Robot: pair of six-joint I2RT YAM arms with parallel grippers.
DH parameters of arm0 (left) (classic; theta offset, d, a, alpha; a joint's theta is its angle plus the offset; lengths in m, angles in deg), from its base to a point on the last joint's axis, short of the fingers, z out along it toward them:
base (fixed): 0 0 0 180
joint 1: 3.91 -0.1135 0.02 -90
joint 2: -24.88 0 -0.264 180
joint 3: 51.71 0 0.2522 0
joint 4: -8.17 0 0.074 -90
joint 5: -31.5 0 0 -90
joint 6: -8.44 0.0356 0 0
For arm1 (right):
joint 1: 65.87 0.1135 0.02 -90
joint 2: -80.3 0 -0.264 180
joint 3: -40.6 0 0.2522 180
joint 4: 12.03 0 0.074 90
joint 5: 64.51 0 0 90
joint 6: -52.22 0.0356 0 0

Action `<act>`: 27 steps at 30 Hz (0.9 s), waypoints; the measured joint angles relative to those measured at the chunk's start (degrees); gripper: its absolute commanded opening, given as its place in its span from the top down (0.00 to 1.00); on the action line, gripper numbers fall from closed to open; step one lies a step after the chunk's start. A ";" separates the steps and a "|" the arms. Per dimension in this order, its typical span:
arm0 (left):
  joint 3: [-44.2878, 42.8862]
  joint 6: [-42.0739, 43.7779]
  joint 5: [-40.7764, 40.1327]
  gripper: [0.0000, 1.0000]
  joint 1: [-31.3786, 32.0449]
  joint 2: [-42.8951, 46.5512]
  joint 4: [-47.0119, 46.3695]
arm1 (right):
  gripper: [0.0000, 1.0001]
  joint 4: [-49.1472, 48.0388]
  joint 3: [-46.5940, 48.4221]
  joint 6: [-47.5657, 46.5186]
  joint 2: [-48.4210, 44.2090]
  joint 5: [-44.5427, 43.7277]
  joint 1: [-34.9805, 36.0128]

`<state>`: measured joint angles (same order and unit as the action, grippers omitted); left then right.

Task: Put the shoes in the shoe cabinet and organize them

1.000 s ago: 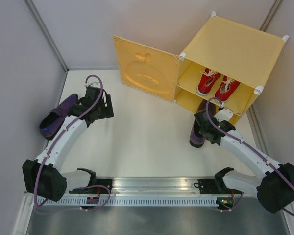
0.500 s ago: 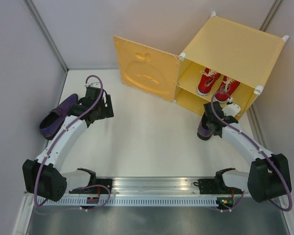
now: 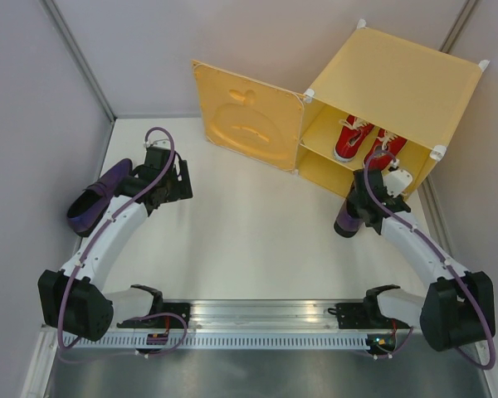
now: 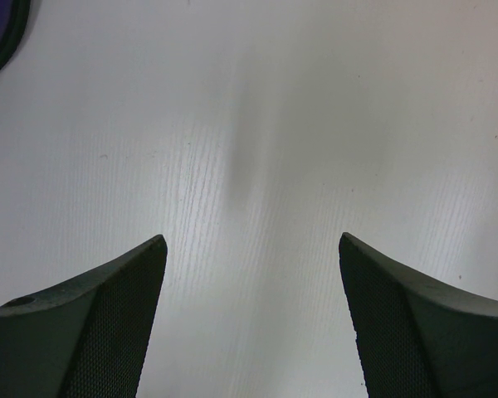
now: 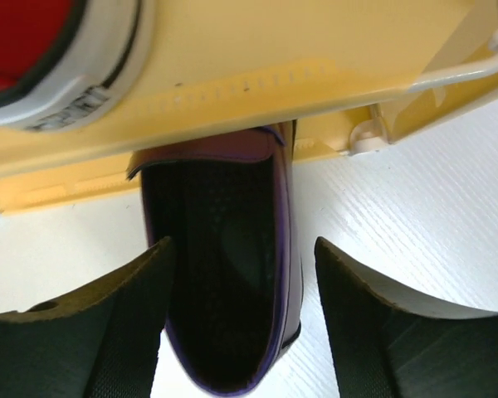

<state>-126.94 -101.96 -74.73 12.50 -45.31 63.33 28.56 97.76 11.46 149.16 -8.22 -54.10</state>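
Two red canvas sneakers (image 3: pixel 367 139) are sitting shelved in the yellow-orange plastic cabinet (image 3: pixel 398 75). The right gripper (image 5: pixel 241 245) is standing spread, seemingly loose, astride a dark purple loafer (image 5: pixel 224 315) lying half-inside. The second purple loafer (image 3: pixel 100 197) is waiting near the open-jawed, empty left gripper (image 4: pixel 251 239).

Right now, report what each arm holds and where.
Nothing. The left gripper stands open over the table; the right gripper straddles the purple loafer at its heel, jaws open, a gap showing.

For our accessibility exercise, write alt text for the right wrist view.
A dark purple slip-on loafer lies toe-first under the shelf of a yellow-orange plastic cabinet, heel out over the white table, between the open black fingers of the right gripper. A red sneaker with a white sole sits on that shelf.
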 measured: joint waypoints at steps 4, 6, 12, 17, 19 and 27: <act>0.00 0.00 0.04 0.13 0.00 0.00 0.00 | 0.09 0.11 0.00 -2.78 -5.05 3.98 0.02; 0.00 0.00 0.07 0.13 0.00 -0.04 0.00 | 0.05 0.28 0.00 -4.52 -7.48 5.92 0.02; 0.00 0.00 0.28 0.13 0.00 -0.59 -0.02 | 0.02 0.76 -1.51 -8.28 -12.37 8.66 2.10; 0.00 0.00 0.28 0.13 0.00 -0.63 -0.02 | 0.02 0.96 -6.05 -8.55 -12.26 9.05 6.69; 0.00 0.00 0.28 0.13 0.00 -0.74 -0.02 | 0.02 0.98 -7.80 -8.04 -11.54 8.81 8.24; 0.02 0.00 0.28 0.13 0.00 -1.18 -0.02 | 0.06 -2.56 -11.67 -6.12 -6.05 6.23 10.62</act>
<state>-126.92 -101.96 -74.45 12.50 -46.49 63.31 26.01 86.09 5.34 143.11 -1.99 -43.47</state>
